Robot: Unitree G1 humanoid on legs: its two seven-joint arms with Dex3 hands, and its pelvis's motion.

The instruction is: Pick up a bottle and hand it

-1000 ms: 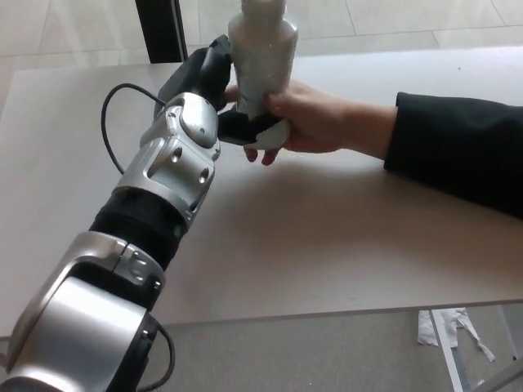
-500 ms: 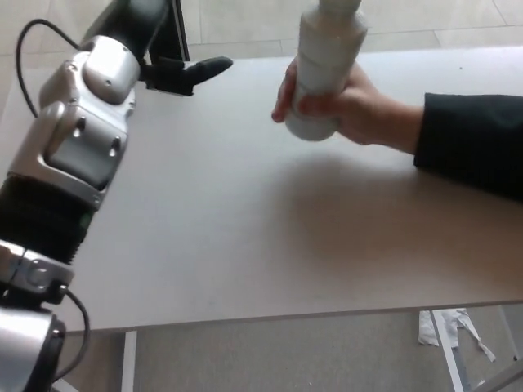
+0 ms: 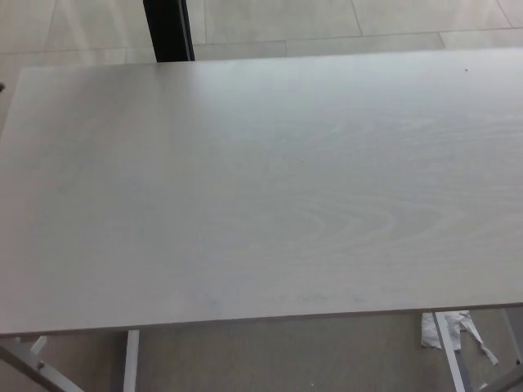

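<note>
Only the pale wooden table (image 3: 261, 196) shows; no bottle, and neither robot hand is in view (grip unknowable); so its handling cannot be judged.

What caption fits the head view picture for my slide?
Pale wood-grain tabletop with no bottle or robot hand in view, tiled floor beyond.

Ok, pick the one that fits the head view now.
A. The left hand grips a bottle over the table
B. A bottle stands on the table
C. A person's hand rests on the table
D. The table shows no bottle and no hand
D: the table lies bare from edge to edge, with no bottle, robot hand or person's hand anywhere in view; only floor, a dark post behind and paper scraps below show.
</note>
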